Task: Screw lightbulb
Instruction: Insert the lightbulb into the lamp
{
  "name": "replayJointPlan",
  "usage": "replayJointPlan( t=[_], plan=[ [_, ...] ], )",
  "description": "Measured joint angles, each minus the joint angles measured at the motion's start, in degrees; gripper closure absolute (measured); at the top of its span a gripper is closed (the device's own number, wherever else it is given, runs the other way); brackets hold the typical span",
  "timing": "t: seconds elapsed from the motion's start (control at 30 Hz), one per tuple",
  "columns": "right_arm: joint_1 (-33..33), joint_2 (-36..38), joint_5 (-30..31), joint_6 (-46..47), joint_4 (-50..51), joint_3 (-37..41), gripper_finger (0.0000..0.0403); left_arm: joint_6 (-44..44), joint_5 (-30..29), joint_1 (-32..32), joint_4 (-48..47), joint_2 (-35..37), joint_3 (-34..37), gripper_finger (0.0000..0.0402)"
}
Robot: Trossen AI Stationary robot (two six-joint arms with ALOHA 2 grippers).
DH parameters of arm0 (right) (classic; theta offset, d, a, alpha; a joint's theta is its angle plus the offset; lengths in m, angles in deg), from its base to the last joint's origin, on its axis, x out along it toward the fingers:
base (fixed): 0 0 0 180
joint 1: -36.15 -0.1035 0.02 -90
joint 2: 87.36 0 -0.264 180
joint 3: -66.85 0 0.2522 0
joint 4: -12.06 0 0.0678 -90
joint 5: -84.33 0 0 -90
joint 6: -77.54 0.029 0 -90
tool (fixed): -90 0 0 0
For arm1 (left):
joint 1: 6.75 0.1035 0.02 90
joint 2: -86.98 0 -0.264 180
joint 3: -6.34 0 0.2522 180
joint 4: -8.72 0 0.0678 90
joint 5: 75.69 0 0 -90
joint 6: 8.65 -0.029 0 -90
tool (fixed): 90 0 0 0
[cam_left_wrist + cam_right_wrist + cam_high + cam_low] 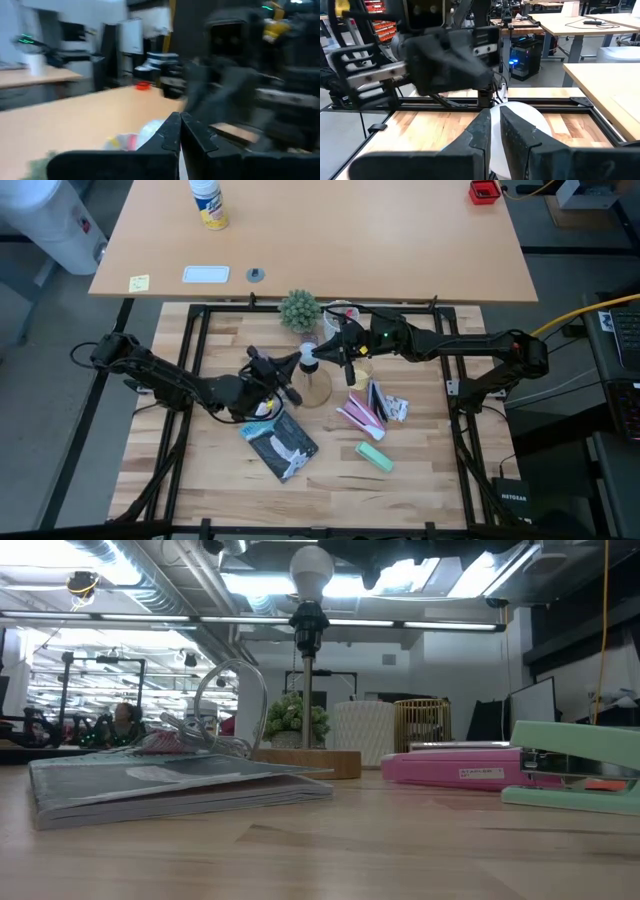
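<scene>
The lightbulb, whitish and round-topped, sits upright in the black socket of the stand at mid table. In the high view the lightbulb is a small white spot between the two arms. My right gripper reaches in level from the table's right, slightly open, with the white glass showing just past and beside its fingers. My left gripper comes in from the left beside the stand. It is shut, nothing shows between its fingers, and it faces the right arm. My right gripper's slightly open fingers lie level against or just over the lightbulb's rounded glass, coming from the table's right. They cover the place where they meet it, so I cannot tell whether they touch. The lightbulb stays upright in the socket.
A grey booklet lies near the stand on the table's near side. A pink stapler and a mint-green one lie to the right. A small plant stands at the far edge, and a beige table with a bottle stands beyond.
</scene>
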Motion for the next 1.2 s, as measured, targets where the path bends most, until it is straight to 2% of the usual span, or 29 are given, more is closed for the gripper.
replayJointPlan(
  t=[0.1,0.47,1.2],
  plan=[
    [0.0,0.0,0.0,0.0,-0.4,0.0,0.0359,3.5,3.0,0.1,-2.5,0.0,0.0,0.04],
    [0.1,0.0,0.4,0.0,-0.7,0.0,0.0359,11.2,3.6,2.1,-10.5,0.0,0.0,0.04],
    [0.0,0.0,0.0,0.0,-1.5,0.1,0.0359,11.1,3.3,2.3,-10.5,0.0,0.0,0.04]
  ],
)
